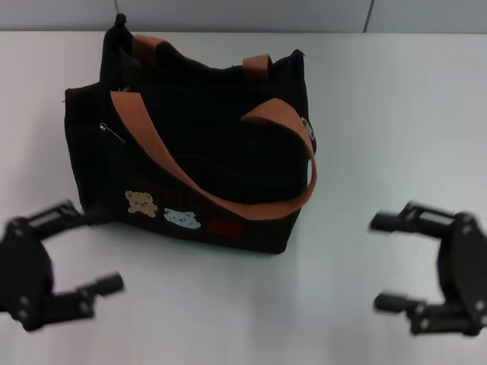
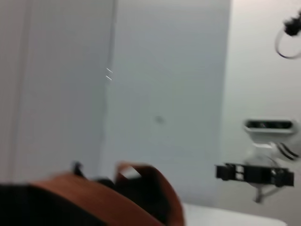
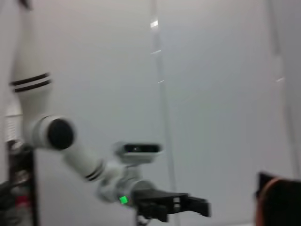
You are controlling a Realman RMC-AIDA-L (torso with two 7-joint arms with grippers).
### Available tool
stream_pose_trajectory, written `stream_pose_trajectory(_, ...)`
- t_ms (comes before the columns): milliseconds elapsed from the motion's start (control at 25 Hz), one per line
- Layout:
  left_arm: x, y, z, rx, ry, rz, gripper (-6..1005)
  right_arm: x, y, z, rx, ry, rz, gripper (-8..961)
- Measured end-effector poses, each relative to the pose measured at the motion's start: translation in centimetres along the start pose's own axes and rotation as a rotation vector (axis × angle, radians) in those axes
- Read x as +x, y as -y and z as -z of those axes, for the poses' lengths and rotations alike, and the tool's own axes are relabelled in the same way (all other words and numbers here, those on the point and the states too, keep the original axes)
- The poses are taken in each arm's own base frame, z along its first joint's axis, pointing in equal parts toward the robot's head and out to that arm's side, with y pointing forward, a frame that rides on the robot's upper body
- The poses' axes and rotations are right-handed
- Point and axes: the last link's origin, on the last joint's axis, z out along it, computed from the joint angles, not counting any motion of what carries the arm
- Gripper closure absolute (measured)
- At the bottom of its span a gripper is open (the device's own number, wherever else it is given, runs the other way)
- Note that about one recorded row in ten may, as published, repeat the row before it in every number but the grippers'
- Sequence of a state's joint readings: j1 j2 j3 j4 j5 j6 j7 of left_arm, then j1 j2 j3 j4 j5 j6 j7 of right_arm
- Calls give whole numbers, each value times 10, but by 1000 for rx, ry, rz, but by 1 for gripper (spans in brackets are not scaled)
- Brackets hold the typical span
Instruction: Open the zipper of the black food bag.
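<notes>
The black food bag stands on the white table, left of centre, with brown-orange straps draped over it and small patches low on its front. Its zipper runs along the top; a silvery pull shows at the bag's right end. My left gripper hovers open just off the bag's front left corner, holding nothing. My right gripper is open well to the right of the bag, empty. The left wrist view shows a strap close up and the right gripper far off.
A short pocket zipper with a thin silver pull sits on the bag's left face. White table surrounds the bag, with a wall behind. The right wrist view shows the left arm and a bag corner.
</notes>
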State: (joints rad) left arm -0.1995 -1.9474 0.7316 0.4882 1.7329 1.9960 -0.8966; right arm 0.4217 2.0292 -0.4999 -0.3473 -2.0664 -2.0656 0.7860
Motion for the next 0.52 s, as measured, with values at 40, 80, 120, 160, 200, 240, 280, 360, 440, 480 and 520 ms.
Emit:
stream_pose_trajectory(40, -5, -2, -8, -43, 32, 16, 165, 3, -1, -8, -42, -22, -9, 157)
stream_pose_trajectory(80, -5, -2, -8, -43, 32, 16, 165, 3, -1, -8, -42, -22, -9, 157)
stream_pose_trajectory(120, -7, -3, -11, -58, 43, 22, 165, 6, 0, -15, -58, -33, -13, 157)
stream_pose_trajectory(160, -8, -4, -13, -67, 48, 26, 165, 6, 0, -15, -58, -33, -13, 157)
stream_pose_trajectory(200, -9, -4, -14, -70, 50, 28, 165, 7, 0, -17, -59, -35, -14, 157)
stream_pose_trajectory(240, -10, -4, -16, -72, 50, 30, 165, 8, 0, -19, -58, -37, -13, 157)
stream_pose_trajectory(280, -10, -5, -15, -69, 50, 33, 165, 9, 1, -20, -58, -38, -13, 157)
stream_pose_trajectory(360, -11, -5, -15, -68, 50, 34, 165, 9, 1, -21, -59, -39, -13, 157)
stream_pose_trajectory(440, -11, -6, -14, -65, 50, 37, 165, 9, 1, -21, -61, -38, -15, 157)
stream_pose_trajectory(480, -11, -6, -13, -63, 49, 36, 165, 9, 1, -22, -62, -37, -17, 157)
stream_pose_trajectory(520, -11, -6, -13, -63, 49, 36, 165, 9, 1, -22, -62, -37, -17, 157)
